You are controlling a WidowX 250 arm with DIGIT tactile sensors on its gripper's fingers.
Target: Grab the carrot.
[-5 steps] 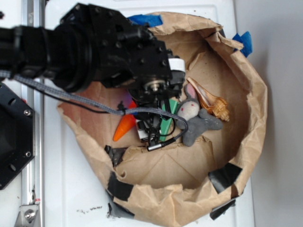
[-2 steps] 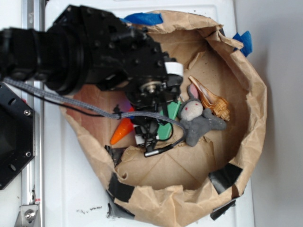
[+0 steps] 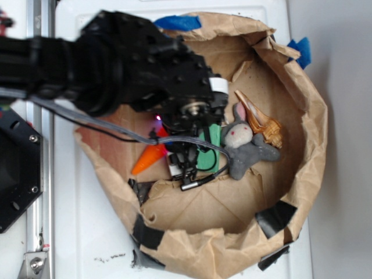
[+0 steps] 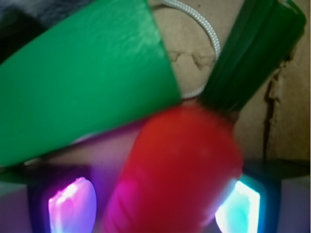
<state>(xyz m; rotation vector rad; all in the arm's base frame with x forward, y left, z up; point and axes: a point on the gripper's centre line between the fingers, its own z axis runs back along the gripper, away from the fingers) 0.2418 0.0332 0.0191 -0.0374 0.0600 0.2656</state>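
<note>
The carrot (image 4: 180,165) fills the middle of the wrist view as a blurred red-orange body, its dark-green stem cap (image 4: 252,53) pointing to the upper right. My gripper (image 4: 155,208) is open, with the carrot between its two lit fingertips (image 4: 70,208). The right pad sits against the carrot and a small gap shows at the left pad. In the exterior view only the carrot's orange tip (image 3: 146,160) shows from under the black arm (image 3: 145,70), which partly hides the fingers.
A green block (image 4: 82,82) (image 3: 207,152) lies right beside the carrot. A grey stuffed bunny (image 3: 244,145) and a brown seashell (image 3: 260,122) lie to the right. A crumpled brown paper wall (image 3: 308,133) rings everything, and a grey cable (image 3: 116,131) hangs off the arm.
The arm is still over the carrot. The carrot's tip has slid a little to the lower left, and the bunny and green block have shifted slightly right.
</note>
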